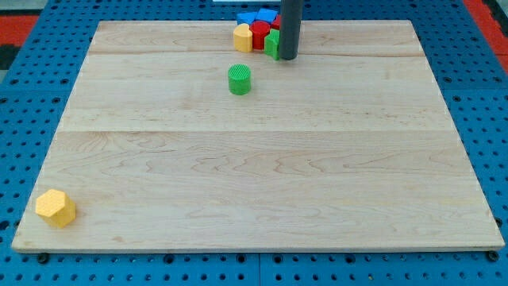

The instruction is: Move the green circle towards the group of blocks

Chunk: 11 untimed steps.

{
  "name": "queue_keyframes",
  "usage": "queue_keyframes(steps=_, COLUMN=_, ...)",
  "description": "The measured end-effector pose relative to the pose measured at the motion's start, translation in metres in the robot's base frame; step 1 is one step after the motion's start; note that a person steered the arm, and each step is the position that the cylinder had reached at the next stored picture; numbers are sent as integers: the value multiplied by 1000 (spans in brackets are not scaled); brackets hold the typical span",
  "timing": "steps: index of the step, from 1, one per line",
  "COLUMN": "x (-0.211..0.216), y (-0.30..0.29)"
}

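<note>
The green circle [239,79] is a short green cylinder standing alone on the wooden board, left of centre in the upper part of the view. The group of blocks sits at the view's top edge: a yellow block [243,37], a red block [260,35], a green block [273,44] and blue blocks [258,17]. My tip [288,58] stands at the group's right side, touching or just in front of the green block, and up and to the right of the green circle. The rod hides part of the group.
A yellow hexagon block [55,208] lies alone near the board's bottom left corner. The wooden board [262,175] rests on a blue pegboard surface [476,95]. Red areas show at the top corners.
</note>
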<state>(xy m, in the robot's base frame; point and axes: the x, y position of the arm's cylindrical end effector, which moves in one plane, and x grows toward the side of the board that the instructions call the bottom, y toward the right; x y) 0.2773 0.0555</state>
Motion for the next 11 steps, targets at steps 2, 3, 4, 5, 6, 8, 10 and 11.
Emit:
queue_keyframes(steps=2, x=35, y=-9)
queue_keyframes(steps=3, x=67, y=-23)
queue_keyframes(steps=4, x=91, y=-54)
queue_keyframes(steps=5, x=94, y=-88)
queue_keyframes(steps=6, x=94, y=-119)
queue_keyframes(steps=8, x=94, y=-147)
queue_keyframes(steps=10, x=76, y=-76)
queue_keyframes(steps=11, x=64, y=-56)
